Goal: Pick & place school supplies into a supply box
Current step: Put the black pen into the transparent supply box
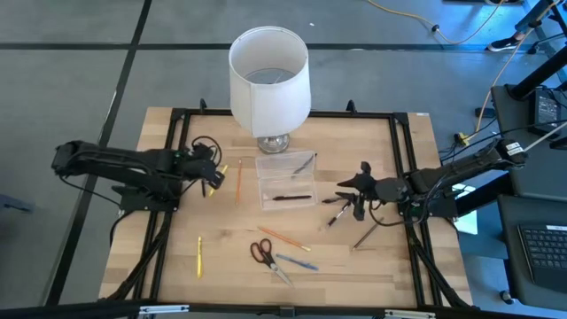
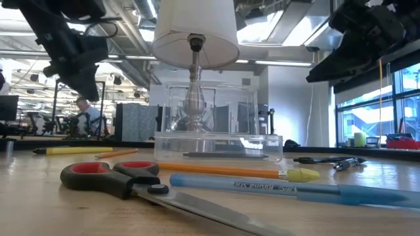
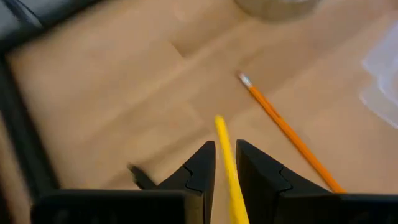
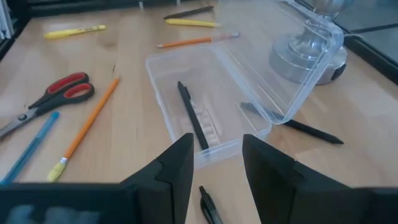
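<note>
The clear supply box (image 1: 285,184) lies open in front of the lamp, its lid (image 4: 280,56) tipped back. One black pen (image 4: 193,115) lies inside it. My left gripper (image 1: 215,180) hovers left of the box, part open above a yellow pencil (image 3: 225,149). My right gripper (image 1: 353,197) stands open on the box's right, with nothing between its fingers (image 4: 180,162). On the table lie an orange pencil (image 1: 237,184), red-handled scissors (image 1: 261,254), another orange pencil (image 1: 283,239), a blue pen (image 1: 298,262), a yellow pen (image 1: 199,255) and black pens (image 1: 335,217). My left gripper has nothing between its two fingers (image 3: 200,168). The pencil lies on the table, well below the fingertips. The gripper slants down from the table's left side. The pencil's back part shows through the gap between the fingers.
The white-shaded lamp (image 1: 269,80) on a metal base (image 4: 308,53) stands just behind the box. A black pen (image 4: 292,126) lies on the table beside the lid. A dark metal frame (image 1: 177,142) borders the wooden table.
</note>
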Robot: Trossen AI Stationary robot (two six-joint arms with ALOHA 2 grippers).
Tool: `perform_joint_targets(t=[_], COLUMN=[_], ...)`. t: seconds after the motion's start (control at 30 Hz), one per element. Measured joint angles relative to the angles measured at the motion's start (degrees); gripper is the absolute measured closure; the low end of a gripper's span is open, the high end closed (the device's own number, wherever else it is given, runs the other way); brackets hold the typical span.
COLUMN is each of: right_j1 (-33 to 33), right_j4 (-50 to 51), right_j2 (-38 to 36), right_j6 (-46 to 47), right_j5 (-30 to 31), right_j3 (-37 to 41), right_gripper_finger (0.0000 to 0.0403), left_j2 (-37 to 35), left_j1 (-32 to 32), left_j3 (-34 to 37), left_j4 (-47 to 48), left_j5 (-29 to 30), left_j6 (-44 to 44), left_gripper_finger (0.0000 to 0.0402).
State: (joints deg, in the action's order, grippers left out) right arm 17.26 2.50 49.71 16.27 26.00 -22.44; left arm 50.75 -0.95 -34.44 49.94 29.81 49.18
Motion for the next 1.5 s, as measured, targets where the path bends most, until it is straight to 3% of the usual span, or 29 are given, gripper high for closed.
perform_joint_targets(t=[0.17,0.43,0.63,0.8,1.03,1.23,1.5], right_j1=[0.0,0.0,0.0,0.0,0.0,0.0,0.0], right_j4=[0.3,1.8,2.2,3.0,4.0,4.1,5.0], right_j2=[0.0,0.0,0.0,0.0,0.0,0.0,0.0], right_j6=[0.0,-0.1,-0.1,-0.2,0.0,0.0,0.1], right_j5=[-0.1,-0.1,-0.1,-0.1,-0.1,-0.1,-0.1], right_j3=[0.0,0.0,0.0,0.0,0.0,0.0,0.0], right_gripper_finger=[0.0262,0.0262,0.0262,0.0262,0.0262,0.0262,0.0262], left_j2=[1.5,1.6,1.6,1.6,1.7,3.5,11.1], left_j1=[0.0,0.0,0.0,0.0,0.0,0.0,-1.8], left_j3=[0.0,0.0,0.0,0.0,0.0,0.1,0.1], left_j4=[-0.6,-0.8,-0.6,-0.6,-1.9,0.8,8.4], left_j5=[-6.2,-6.9,-6.2,-0.5,-0.8,-0.8,-1.6], left_j6=[0.2,1.9,5.2,6.5,6.9,14.0,28.7], left_gripper_finger=[0.0343,0.034,0.0298,0.0252,0.0233,0.024,0.0249])
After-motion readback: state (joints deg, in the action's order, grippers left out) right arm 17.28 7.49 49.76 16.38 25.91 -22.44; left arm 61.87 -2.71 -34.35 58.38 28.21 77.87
